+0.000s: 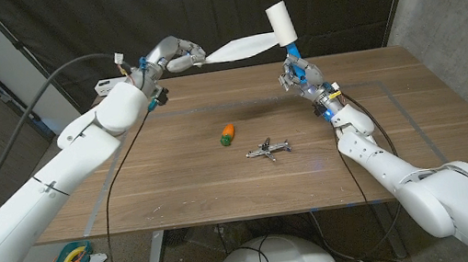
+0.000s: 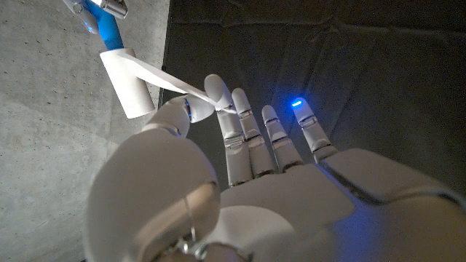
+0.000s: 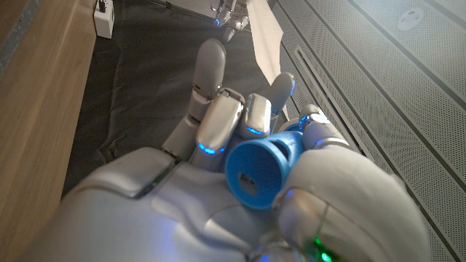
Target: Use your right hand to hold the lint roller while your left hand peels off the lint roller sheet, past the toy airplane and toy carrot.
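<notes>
From the head camera, a wooden table (image 1: 223,179) serves as the landmark. Above its far edge, the right hand (image 1: 302,76) grips the blue handle of a lint roller (image 1: 281,22), held upright with the white roll on top. A white lint roller sheet (image 1: 240,49) stretches from the roll across to the left hand (image 1: 175,58), which pinches its free end, also raised above the table's far edge. On the table's middle lie a toy carrot (image 1: 228,133) and, just beside it toward the robot's right, a toy airplane (image 1: 267,150); both sit nearer the robot than the stretched sheet.

From the left wrist camera, the left hand (image 2: 240,182) pinches the sheet (image 2: 171,80) between thumb and a fingertip, the other fingers straight and apart. The lint roller (image 2: 125,80) hangs beyond.

From the right wrist camera, the right hand (image 3: 233,167) wraps its fingers closed around the roller's blue handle (image 3: 258,169). The sheet (image 3: 266,36) extends away past the fingertips toward the left hand (image 3: 227,14).
</notes>
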Robot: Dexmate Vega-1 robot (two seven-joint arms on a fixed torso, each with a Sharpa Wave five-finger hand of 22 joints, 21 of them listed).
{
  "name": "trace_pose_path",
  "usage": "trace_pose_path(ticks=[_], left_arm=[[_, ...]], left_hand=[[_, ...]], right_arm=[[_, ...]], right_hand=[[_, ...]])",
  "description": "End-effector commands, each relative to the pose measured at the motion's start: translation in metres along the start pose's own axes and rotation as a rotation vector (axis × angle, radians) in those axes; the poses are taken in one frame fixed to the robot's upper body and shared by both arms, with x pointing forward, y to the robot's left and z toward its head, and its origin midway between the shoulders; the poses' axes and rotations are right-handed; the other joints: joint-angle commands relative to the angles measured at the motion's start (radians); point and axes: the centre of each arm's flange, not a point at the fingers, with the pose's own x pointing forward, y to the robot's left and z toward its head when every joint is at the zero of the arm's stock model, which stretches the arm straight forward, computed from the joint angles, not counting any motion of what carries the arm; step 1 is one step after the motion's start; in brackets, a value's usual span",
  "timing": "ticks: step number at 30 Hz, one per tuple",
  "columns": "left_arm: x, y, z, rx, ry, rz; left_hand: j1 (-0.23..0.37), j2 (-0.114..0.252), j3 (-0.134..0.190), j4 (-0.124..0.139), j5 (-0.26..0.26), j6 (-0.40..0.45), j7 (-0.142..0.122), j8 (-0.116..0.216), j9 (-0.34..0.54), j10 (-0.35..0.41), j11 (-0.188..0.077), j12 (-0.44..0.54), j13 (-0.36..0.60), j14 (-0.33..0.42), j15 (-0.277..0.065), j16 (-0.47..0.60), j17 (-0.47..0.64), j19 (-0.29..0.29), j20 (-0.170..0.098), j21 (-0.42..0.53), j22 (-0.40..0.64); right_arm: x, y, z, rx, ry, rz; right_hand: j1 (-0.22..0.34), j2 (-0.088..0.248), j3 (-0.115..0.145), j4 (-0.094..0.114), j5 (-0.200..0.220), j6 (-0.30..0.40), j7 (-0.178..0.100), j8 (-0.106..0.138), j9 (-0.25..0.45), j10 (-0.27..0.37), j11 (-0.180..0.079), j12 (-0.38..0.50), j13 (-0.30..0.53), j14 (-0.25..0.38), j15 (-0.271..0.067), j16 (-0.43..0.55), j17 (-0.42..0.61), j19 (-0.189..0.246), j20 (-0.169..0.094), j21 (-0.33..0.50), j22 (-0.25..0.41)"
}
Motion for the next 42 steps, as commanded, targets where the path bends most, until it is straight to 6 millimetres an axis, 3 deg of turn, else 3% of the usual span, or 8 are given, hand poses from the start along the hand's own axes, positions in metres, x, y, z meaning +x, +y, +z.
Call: trace_pose_path(ticks=[1, 10, 21, 38, 39, 40, 41, 42], left_arm=[[-0.034, 0.013, 0.002, 0.009, -0.011, 0.107], [-0.054, 0.025, 0.006, 0.020, -0.052, 0.189], [-0.063, 0.029, 0.000, -0.033, -0.101, 0.230], [-0.076, 0.034, -0.020, -0.345, -0.333, 0.279], [-0.076, 0.035, -0.021, -0.312, -0.310, 0.245], [-0.076, 0.035, -0.021, -0.281, -0.291, 0.227], [-0.077, 0.035, -0.022, -0.250, -0.269, 0.219], [-0.077, 0.035, -0.022, -0.228, -0.255, 0.207]], left_hand=[[-0.004, 0.006, 0.171, 0.009, 0.009, 0.063, 0.049, 0.191, 0.004, 0.034, -0.023, 0.005, 0.000, 0.012, -0.080, -0.002, 0.002, -0.005, 0.002, 0.008, 0.003], [-0.010, 0.001, 0.182, 0.007, 0.011, 0.064, 0.048, 0.196, 0.010, 0.038, -0.021, 0.007, 0.000, 0.019, -0.082, -0.002, 0.003, -0.004, 0.006, 0.012, 0.002], [-0.022, -0.020, 0.230, -0.006, 0.023, 0.074, 0.061, 0.223, 0.047, 0.077, -0.020, 0.021, -0.007, 0.049, -0.089, 0.001, 0.002, 0.004, 0.009, 0.019, -0.003], [-0.044, -0.046, 0.315, -0.012, 0.023, 0.083, 0.062, 0.252, 0.090, 0.135, -0.033, 0.045, -0.004, 0.101, -0.117, 0.007, 0.004, 0.042, 0.004, 0.030, -0.008], [-0.077, -0.042, 0.318, 0.012, 0.001, 0.060, 0.026, 0.203, 0.022, 0.118, -0.030, 0.036, -0.005, 0.094, -0.110, 0.004, 0.011, 0.042, 0.007, 0.037, -0.004], [-0.104, -0.029, 0.241, 0.019, -0.083, 0.022, -0.004, 0.135, -0.090, 0.072, -0.020, -0.012, -0.036, 0.040, -0.082, 0.002, 0.029, 0.012, 0.017, 0.043, 0.002], [-0.131, -0.037, 0.142, 0.016, -0.198, -0.083, -0.018, 0.042, -0.179, -0.056, 0.005, -0.093, -0.068, -0.027, -0.045, -0.007, 0.025, -0.039, 0.017, 0.038, 0.005], [-0.146, -0.040, 0.034, -0.002, -0.385, -0.235, -0.064, -0.113, -0.299, -0.174, 0.030, -0.161, -0.110, -0.096, -0.006, -0.013, 0.004, -0.081, 0.028, 0.031, 0.003]], right_arm=[[0.007, 0.004, -0.003, -0.006, -0.005, 0.016], [0.010, 0.007, -0.004, -0.009, -0.007, 0.018], [0.010, 0.012, -0.005, -0.011, -0.001, 0.011], [0.010, 0.022, -0.006, -0.015, 0.003, 0.010], [0.010, 0.023, -0.006, -0.016, 0.003, 0.010], [0.010, 0.024, -0.006, -0.018, 0.003, 0.010], [0.010, 0.024, -0.006, -0.021, 0.005, 0.013], [0.010, 0.025, -0.006, -0.020, 0.005, 0.011]], right_hand=[[-0.046, 0.054, 0.206, 0.197, -0.002, 0.054, 0.058, 0.007, 0.004, 0.023, 0.003, 0.141, 0.002, -0.003, -0.007, 0.007, 0.001, -0.003, -0.030, 0.004, 0.000], [-0.047, 0.054, 0.206, 0.197, -0.002, 0.053, 0.058, 0.010, 0.002, 0.025, 0.003, 0.141, 0.002, -0.003, -0.007, 0.007, 0.001, -0.003, -0.030, 0.004, 0.000], [-0.048, 0.055, 0.207, 0.198, -0.002, 0.056, 0.058, 0.012, -0.005, 0.025, 0.004, 0.141, 0.002, -0.003, -0.007, 0.007, 0.001, -0.005, -0.030, 0.004, 0.001], [-0.048, 0.055, 0.207, 0.197, -0.002, 0.051, 0.058, 0.018, -0.007, 0.025, 0.004, 0.141, 0.002, -0.003, -0.007, 0.007, 0.000, -0.004, -0.029, 0.005, 0.000], [-0.048, 0.055, 0.207, 0.197, -0.002, 0.051, 0.057, 0.017, -0.008, 0.025, 0.004, 0.141, 0.002, -0.003, -0.007, 0.007, 0.000, -0.002, -0.029, 0.006, 0.000], [-0.048, 0.055, 0.208, 0.197, -0.002, 0.052, 0.057, 0.018, -0.009, 0.026, 0.004, 0.141, 0.002, -0.003, -0.007, 0.007, 0.000, -0.003, -0.029, 0.005, 0.000], [-0.048, 0.055, 0.208, 0.197, -0.002, 0.052, 0.057, 0.018, -0.009, 0.027, 0.005, 0.141, 0.002, -0.003, -0.007, 0.007, 0.000, -0.003, -0.029, 0.006, 0.000], [-0.049, 0.055, 0.208, 0.197, -0.002, 0.051, 0.057, 0.020, -0.006, 0.026, 0.005, 0.141, 0.002, -0.003, -0.007, 0.007, 0.001, -0.003, -0.029, 0.006, 0.000]])
